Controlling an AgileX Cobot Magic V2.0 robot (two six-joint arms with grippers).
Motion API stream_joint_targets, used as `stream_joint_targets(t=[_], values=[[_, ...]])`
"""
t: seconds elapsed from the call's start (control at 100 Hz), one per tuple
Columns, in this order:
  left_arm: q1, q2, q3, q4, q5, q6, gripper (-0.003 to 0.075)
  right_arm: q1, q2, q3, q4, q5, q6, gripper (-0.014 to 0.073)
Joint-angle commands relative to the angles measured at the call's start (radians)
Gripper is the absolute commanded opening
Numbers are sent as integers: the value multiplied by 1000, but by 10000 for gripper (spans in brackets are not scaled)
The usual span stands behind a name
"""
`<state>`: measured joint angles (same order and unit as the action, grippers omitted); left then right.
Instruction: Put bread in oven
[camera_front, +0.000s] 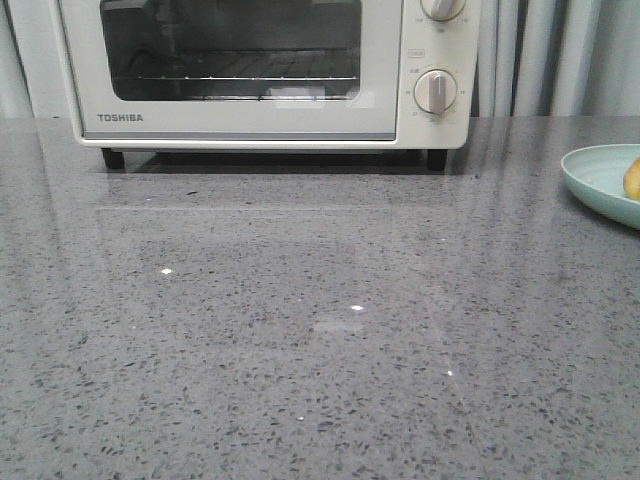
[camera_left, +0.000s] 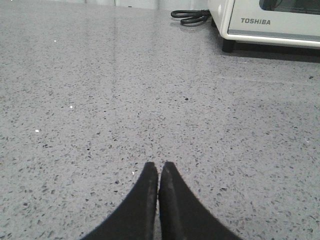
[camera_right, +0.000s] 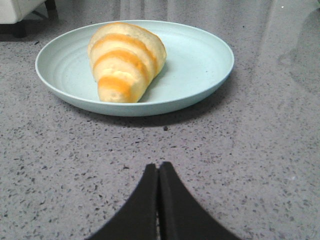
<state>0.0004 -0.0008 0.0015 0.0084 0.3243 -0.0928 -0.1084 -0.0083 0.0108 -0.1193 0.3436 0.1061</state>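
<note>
The cream-white TOSHIBA oven stands at the back of the grey counter with its glass door shut; its corner also shows in the left wrist view. The striped golden-brown bread lies on a pale green plate at the counter's right edge; in the front view only a sliver of the bread and part of the plate show. My right gripper is shut and empty, low over the counter, short of the plate. My left gripper is shut and empty over bare counter. Neither gripper shows in the front view.
A black power cord lies coiled on the counter beside the oven's left side. Two round knobs sit on the oven's right panel. A pale curtain hangs behind.
</note>
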Motion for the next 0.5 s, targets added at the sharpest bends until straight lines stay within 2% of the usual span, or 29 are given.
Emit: stream_joint_targets(t=[0.0,0.49], values=[[1,-28,21,1,-80,-3,-21,-4,-19,24,-10,-21,-5,-75],[1,-28,21,3,-98,-3,-21,-4,-19,24,-10,-21,-5,-75]])
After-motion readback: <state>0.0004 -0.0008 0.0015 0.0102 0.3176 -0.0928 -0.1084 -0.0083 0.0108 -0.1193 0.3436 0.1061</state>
